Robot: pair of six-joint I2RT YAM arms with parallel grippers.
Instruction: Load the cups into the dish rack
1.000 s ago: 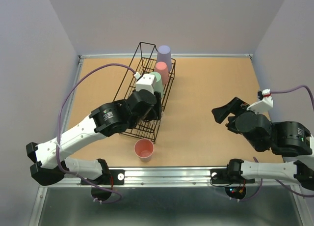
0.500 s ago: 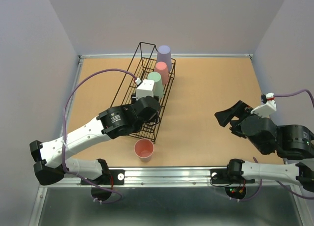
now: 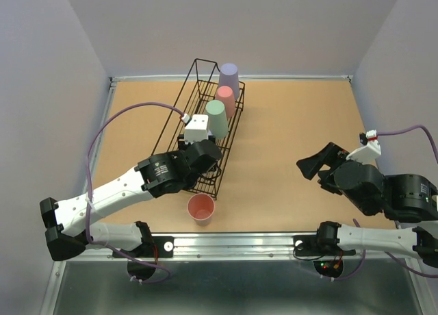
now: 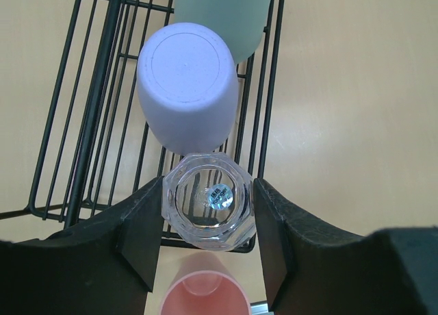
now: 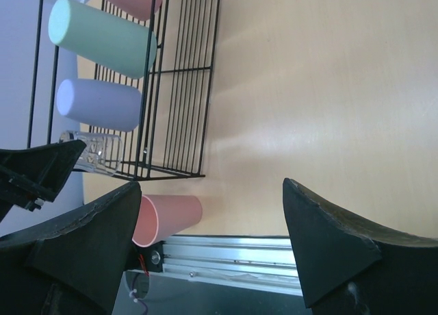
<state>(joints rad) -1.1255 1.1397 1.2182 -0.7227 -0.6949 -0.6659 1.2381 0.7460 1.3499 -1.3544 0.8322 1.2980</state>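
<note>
A: Between the fingers of the left gripper (image 4: 209, 188), what sits there?

B: The clear cup (image 4: 209, 204), seen end-on. Both black fingers press against its sides, so the grip is closed on it. It is over the near end of the dish rack (image 4: 82, 123).

A: And ahead of those fingertips?

B: A lavender cup (image 4: 188, 82) stands upside down in the rack, just beyond the clear one. The mint green cup (image 4: 219, 20) is past that.

A: Anything back toward the wrist?

B: A salmon-pink cup (image 4: 205, 291) stands mouth up on the table (image 5: 308, 89), outside the rack.

A: The right gripper (image 5: 210, 188)?

B: Its jaws are spread wide with only bare table between them. The rack and its cups lie well off beyond its left finger.

A: Farther along the rack?

B: Beyond the green cup are a pink cup (image 3: 224, 96), then another lavender one (image 3: 228, 75).
</note>
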